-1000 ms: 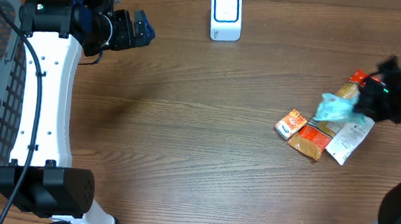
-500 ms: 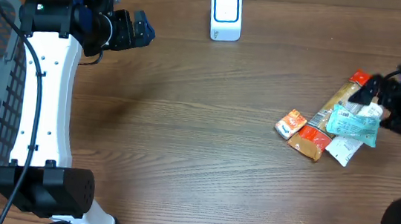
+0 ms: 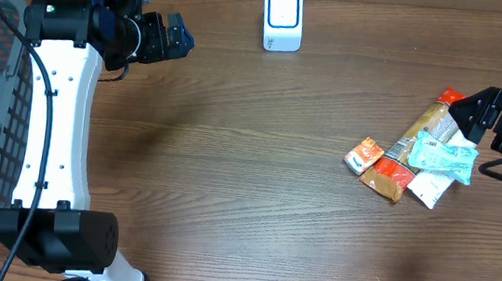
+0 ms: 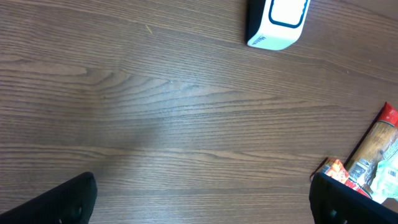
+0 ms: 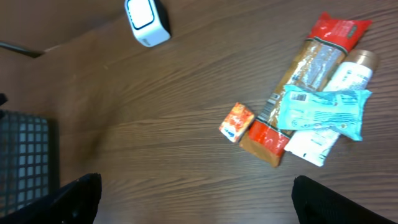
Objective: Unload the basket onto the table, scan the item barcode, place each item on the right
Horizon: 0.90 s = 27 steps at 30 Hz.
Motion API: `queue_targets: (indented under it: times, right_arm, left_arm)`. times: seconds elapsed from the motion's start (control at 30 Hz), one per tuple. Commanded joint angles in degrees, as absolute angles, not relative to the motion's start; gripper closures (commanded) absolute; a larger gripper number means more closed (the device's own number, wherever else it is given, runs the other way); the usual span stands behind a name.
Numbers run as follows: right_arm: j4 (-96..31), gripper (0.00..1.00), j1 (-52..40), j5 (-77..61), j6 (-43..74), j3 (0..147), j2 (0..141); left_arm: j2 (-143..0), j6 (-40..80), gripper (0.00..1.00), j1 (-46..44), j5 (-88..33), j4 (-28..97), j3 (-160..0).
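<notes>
The blue packet (image 3: 443, 157) is found lying on top of a pile of packets (image 3: 397, 175) near the table's (image 3: 229, 176) right edge. The right gripper (image 5: 196, 202) is held at that edge just beside the pile, released, with nothing grasped. The left gripper (image 3: 180, 36) is noted near the far left corner, likewise released and empty. The scanner (image 3: 282, 18) is stood at the far edge, well apart from the pile.

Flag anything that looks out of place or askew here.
Only at the right: a light blue packet lies crosswise on the long brown packet and a white capped tube. Nothing looks spilled or damaged.
</notes>
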<state>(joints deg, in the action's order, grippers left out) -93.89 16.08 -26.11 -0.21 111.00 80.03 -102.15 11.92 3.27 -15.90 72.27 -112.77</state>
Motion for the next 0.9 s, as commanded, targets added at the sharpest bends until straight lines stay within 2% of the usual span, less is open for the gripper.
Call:
queue_targets:
  times: [0.0, 0.17, 0.3, 0.37, 0.53, 0.67, 0.87]
  right_arm:
    - [-93.4, 0.00, 16.1, -23.6, -2.4, 111.1, 79.4]
    - [-91.3, 0.00, 16.0, -21.8, -8.2, 110.5, 77.7]
    - [-77.2, 0.00, 11.8, -17.5, -7.9, 101.9, 71.6]
    - [-63.3, 0.00, 6.5, -13.5, -7.9, 91.7, 64.9]
    - [-43.4, 0.00, 0.5, -9.6, -6.4, 73.0, 52.7]
    - [-29.2, 0.00, -0.3, -8.9, -1.4, 56.1, 41.5]
    - [-13.9, 0.00, -0.3, -8.8, -1.2, 32.7, 25.8]
  left_arm:
    - [-102.1, 12.4, 0.00, 3.3, -16.3, 72.2, -113.7]
    - [-102.1, 12.4, 0.00, 3.3, -16.3, 72.2, -113.7]
    - [-102.1, 12.4, 0.00, 3.3, -16.3, 72.2, -113.7]
    - [-102.1, 12.4, 0.00, 3.3, -16.3, 72.2, -113.7]
    - [-102.1, 12.4, 0.00, 3.3, -16.3, 72.2, -113.7]
    - [-102.1, 12.4, 0.00, 3.3, -16.3, 72.2, -113.7]
    - [-102.1, 12.4, 0.00, 3.3, -16.3, 72.2, -113.7]
